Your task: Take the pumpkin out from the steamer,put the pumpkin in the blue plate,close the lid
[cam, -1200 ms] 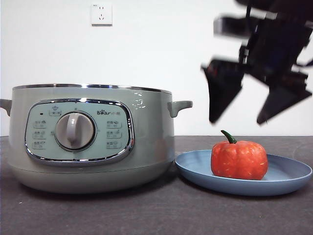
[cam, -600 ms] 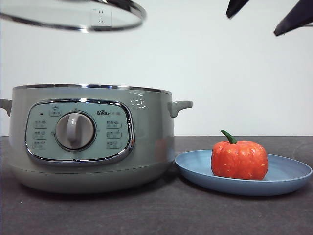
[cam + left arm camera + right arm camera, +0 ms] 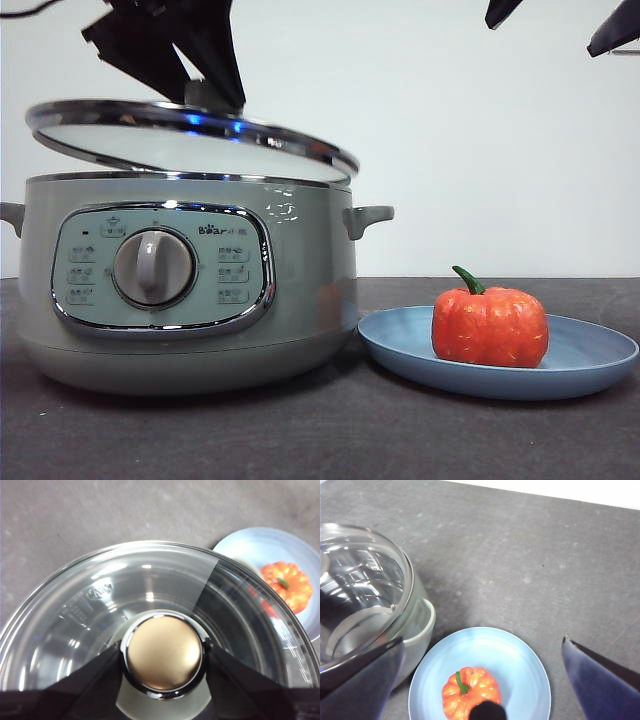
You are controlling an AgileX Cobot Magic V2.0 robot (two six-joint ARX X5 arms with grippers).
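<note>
The left gripper [image 3: 205, 95] comes down from the top of the front view over the steamer [image 3: 185, 285], and its two black jaws are clamped on the knob [image 3: 162, 652] of the lid [image 3: 190, 140], one on each side of the chrome top in the left wrist view. The lid hangs tilted just above the pot's chrome rim: its left edge is raised clear of the rim, while its right edge dips to the rim or very close to it; whether it touches cannot be told. The steamer stands on the left of the dark table [image 3: 330, 440], its control panel and grey dial [image 3: 152, 267] facing the near side. The pumpkin [image 3: 490, 325] sits upright on the blue plate [image 3: 595, 365], right of the steamer, its green stem curving up and to the left. The plate's left rim lies just beside the pot's base. The right gripper [image 3: 555, 20] hangs high at the top right corner, well above the plate, jaws spread wide apart and holding nothing; from its wrist view the pumpkin [image 3: 470, 692] lies below, between the jaws.
</note>
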